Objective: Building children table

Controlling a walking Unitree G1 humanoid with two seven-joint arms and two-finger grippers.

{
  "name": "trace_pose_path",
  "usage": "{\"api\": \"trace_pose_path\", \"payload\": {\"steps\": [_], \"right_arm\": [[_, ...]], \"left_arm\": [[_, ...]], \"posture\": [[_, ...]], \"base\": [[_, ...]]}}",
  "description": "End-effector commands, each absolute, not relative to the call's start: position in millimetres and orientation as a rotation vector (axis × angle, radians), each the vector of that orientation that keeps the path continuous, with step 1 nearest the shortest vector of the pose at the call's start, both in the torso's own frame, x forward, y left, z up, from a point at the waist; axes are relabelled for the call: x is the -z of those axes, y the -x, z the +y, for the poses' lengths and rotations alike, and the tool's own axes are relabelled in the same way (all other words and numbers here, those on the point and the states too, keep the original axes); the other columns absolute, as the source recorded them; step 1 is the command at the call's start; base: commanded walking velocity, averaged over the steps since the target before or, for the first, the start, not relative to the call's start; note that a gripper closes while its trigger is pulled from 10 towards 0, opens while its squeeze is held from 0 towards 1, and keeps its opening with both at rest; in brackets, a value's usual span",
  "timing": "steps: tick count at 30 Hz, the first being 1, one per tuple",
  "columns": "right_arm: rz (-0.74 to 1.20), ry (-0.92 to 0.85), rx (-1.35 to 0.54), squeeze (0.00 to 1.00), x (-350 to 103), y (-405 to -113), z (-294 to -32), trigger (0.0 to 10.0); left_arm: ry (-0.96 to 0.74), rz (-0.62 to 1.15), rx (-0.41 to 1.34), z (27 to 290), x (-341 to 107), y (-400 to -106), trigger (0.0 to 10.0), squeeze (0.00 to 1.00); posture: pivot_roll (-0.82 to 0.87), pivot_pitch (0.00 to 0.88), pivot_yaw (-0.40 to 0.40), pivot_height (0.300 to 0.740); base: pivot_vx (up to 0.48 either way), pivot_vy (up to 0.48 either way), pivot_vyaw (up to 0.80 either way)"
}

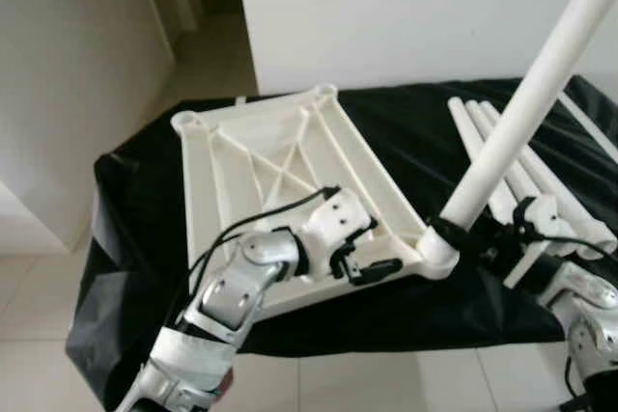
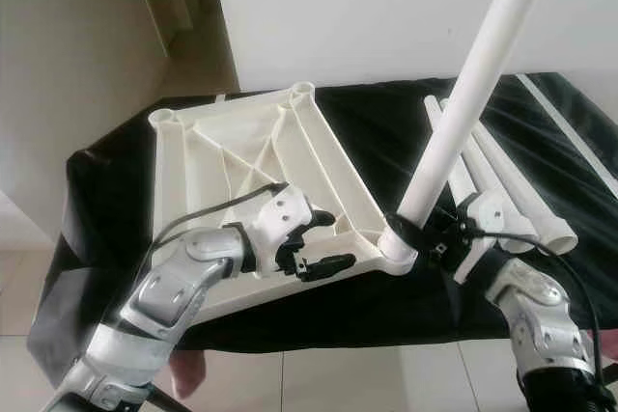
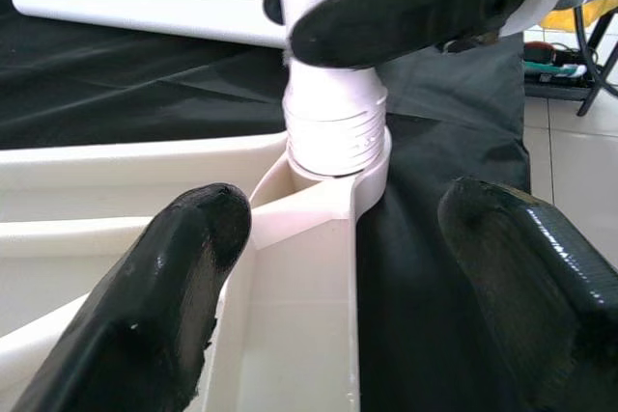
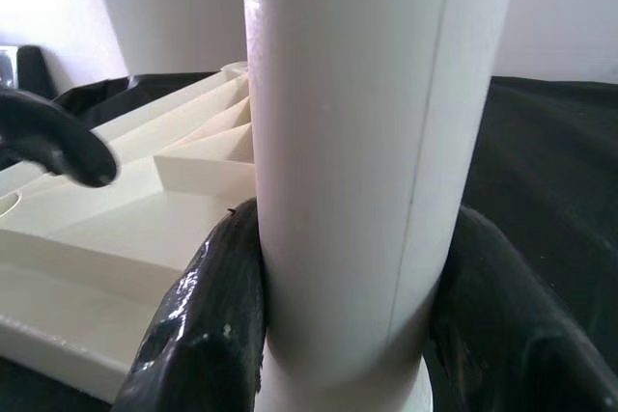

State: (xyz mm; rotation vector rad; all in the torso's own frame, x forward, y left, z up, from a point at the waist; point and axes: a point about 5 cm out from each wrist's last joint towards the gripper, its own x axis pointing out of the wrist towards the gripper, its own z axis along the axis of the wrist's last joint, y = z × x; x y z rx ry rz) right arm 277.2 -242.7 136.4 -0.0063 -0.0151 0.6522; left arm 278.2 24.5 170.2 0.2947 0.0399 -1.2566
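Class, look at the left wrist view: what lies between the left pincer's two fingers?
The tabletop's corner rib leading to the leg screwed into its socket, with black cloth beside it.

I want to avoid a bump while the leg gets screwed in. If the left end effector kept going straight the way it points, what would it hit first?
Probably the leg at its threaded base in the tabletop corner socket, though depth is unclear.

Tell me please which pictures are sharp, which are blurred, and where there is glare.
Left eye view: soft overall, bright wall washed out, table top pale against the black cloth. Left wrist view: the left gripper fingers look blurred up close, socket threads sharp. Right wrist view: the leg fills the middle, right gripper fingers carry small shiny highlights.
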Motion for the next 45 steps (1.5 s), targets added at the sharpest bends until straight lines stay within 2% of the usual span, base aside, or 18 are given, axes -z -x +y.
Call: {"api": "trace_pose_path", "payload": {"steps": [1,11,14,16,18,23,29,31,34,35,36,38,39,41,45], "right_arm": [[0.167,-0.034,-0.569,0.0,-101,-269,-250,10.0],[0.171,-0.008,-0.574,0.0,-100,-269,-245,10.0],[0.152,0.08,-0.593,0.0,-100,-268,-239,10.0],[0.143,0.199,-0.669,0.0,-99,-262,-235,10.0],[0.139,0.224,-0.699,0.0,-100,-260,-235,10.0],[0.148,0.175,-0.778,0.0,-108,-255,-238,10.0],[0.166,0.183,-0.729,0.0,-105,-258,-248,10.0],[0.15,0.187,-0.726,0.0,-107,-258,-247,10.0],[0.137,0.192,-0.725,0.0,-108,-258,-247,10.0],[0.133,0.184,-0.724,0.0,-108,-259,-247,10.0],[0.131,0.19,-0.737,0.0,-109,-258,-247,10.0],[0.131,0.19,-0.737,0.0,-109,-258,-247,10.0],[0.131,0.192,-0.745,0.0,-109,-258,-246,10.0],[0.128,0.194,-0.753,0.0,-110,-258,-246,10.0],[0.139,0.181,-0.801,0.0,-113,-255,-243,10.0]], "left_arm": [[-0.306,0.022,1.227,25,-174,-279,10.0,0.0],[-0.309,0.024,1.23,26,-174,-280,10.0,0.0],[-0.307,0.025,1.231,26,-174,-280,10.0,0.0],[-0.3,0.028,1.238,25,-174,-279,10.0,0.0],[-0.3,0.03,1.24,25,-173,-279,10.0,0.0],[-0.348,0.083,1.299,29,-162,-273,10.0,0.0],[-0.384,0.185,1.327,32,-145,-270,10.0,0.0],[-0.433,0.283,1.35,39,-127,-266,10.0,0.0],[-0.47,0.318,1.36,43,-119,-264,10.0,0.0],[-0.536,0.345,1.353,48,-111,-264,10.0,0.0],[-0.64,0.373,1.321,56,-101,-268,10.0,0.0],[-0.64,0.373,1.321,56,-101,-268,10.0,0.0],[-0.723,0.388,1.286,63,-95,-272,10.0,0.0],[-0.781,0.402,1.237,69,-92,-278,10.0,0.0],[-0.843,0.402,1.152,82,-99,-294,10.0,0.0]], "posture": [[-0.02,0.0,0.093,0.74],[-0.03,0.0,0.096,0.74],[-0.03,0.0,0.096,0.74],[-0.03,0.0,0.1,0.74],[-0.03,0.0,0.1,0.74],[-0.03,0.0,0.101,0.74],[-0.02,0.0,0.098,0.74],[-0.03,0.0,0.098,0.74],[-0.03,0.0,0.099,0.74],[-0.03,0.0,0.099,0.74],[-0.03,0.0,0.099,0.74],[-0.03,0.0,0.099,0.74],[-0.03,0.0,0.1,0.74],[-0.03,0.0,0.101,0.74],[-0.03,0.0,0.098,0.74]], "base": [[0.0,0.0,0.0],[0.0,0.0,0.0],[0.0,0.0,0.0],[0.0,0.0,0.0],[0.0,0.0,0.0],[0.0,0.0,0.0],[0.0,0.0,0.0],[0.0,0.0,0.0],[0.0,0.0,0.0],[0.0,0.0,0.0],[0.0,0.0,0.0],[0.0,0.0,0.0],[0.0,0.0,0.0],[0.0,0.0,0.0],[0.0,0.0,0.0]]}}
